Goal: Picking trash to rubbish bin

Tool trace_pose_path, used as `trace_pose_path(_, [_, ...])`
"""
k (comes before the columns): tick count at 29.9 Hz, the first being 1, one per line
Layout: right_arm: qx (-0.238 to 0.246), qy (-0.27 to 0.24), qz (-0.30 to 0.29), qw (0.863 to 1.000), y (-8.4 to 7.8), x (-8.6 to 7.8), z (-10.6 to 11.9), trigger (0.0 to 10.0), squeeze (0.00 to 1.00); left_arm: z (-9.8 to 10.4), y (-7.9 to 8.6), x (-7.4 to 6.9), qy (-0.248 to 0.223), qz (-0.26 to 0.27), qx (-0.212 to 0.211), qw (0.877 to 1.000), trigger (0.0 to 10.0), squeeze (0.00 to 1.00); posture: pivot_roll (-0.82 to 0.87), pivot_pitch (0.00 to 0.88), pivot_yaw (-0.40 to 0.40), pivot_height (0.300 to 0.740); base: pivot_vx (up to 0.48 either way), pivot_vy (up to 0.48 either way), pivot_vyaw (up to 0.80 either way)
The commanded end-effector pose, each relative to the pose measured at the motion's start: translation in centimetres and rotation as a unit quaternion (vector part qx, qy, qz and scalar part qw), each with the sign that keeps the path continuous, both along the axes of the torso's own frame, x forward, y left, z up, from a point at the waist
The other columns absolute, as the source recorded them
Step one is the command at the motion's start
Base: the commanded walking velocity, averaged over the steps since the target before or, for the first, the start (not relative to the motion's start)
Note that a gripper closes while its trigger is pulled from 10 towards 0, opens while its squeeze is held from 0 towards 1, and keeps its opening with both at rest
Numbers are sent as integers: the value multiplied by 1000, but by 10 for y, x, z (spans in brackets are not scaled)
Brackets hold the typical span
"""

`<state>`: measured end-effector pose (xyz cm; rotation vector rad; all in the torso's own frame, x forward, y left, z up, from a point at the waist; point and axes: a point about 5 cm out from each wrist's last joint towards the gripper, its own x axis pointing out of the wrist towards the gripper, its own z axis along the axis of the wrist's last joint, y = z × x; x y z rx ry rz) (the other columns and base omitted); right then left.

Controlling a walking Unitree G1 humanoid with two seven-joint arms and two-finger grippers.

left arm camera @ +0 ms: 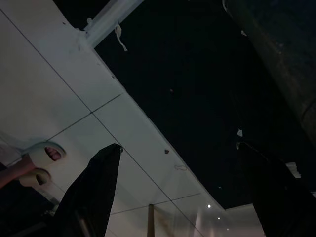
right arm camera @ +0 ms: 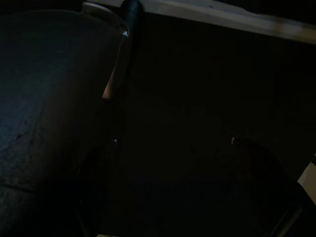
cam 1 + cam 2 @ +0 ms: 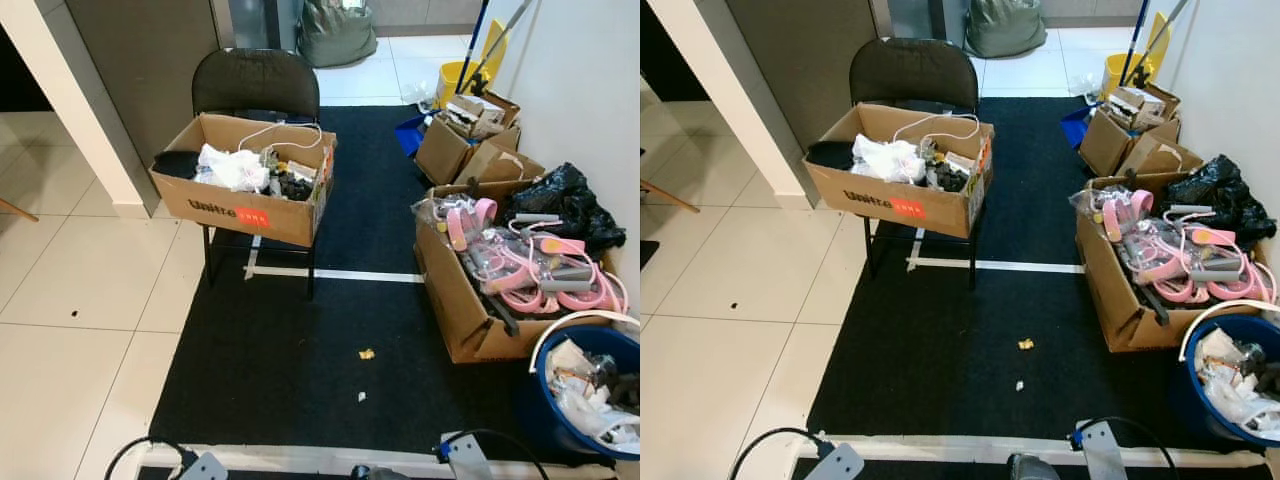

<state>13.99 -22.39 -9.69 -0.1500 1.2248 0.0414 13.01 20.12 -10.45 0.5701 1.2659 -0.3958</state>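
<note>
I see a black carpet beside white floor tiles. A yellow scrap lies mid-carpet, well apart from the blue rubbish bin at the right edge. The left gripper hangs with fingers apart; the right gripper's I cannot tell.

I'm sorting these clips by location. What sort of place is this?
Probably a storage or utility corner: cardboard boxes of gear on a black mat, a mop bucket and a blue rubbish bin.
</note>
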Motion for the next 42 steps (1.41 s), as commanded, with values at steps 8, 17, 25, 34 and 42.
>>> trace_pose_path(8, [27,23,8,999,17,-11,-7,10000,0,-4,-2,-14,17,-5,-11,1000,10000,0,-49,61,58,740,0,0,0])
trace_pose_path(17, [28,24,9,999,18,-12,-7,10000,0,-10,-15,-28,26,-5,-19,999,10000,0,-48,64,57,740,0,0,0])
trace_pose_path(25, [28,25,8,999,18,-12,-7,10000,0,-9,-17,-23,17,3,-22,1000,10000,0,-49,69,57,740,0,0,0])
trace_pose_path(34, [28,24,7,999,18,-12,-7,10000,0,-5,-9,-11,8,4,-18,1000,10000,0,-49,69,57,740,0,0,0])
trace_pose_path(42, [27,24,8,999,17,-13,-8,10000,0,-2,6,-11,9,6,-11,1000,10000,0,-50,67,58,740,0,0,0])
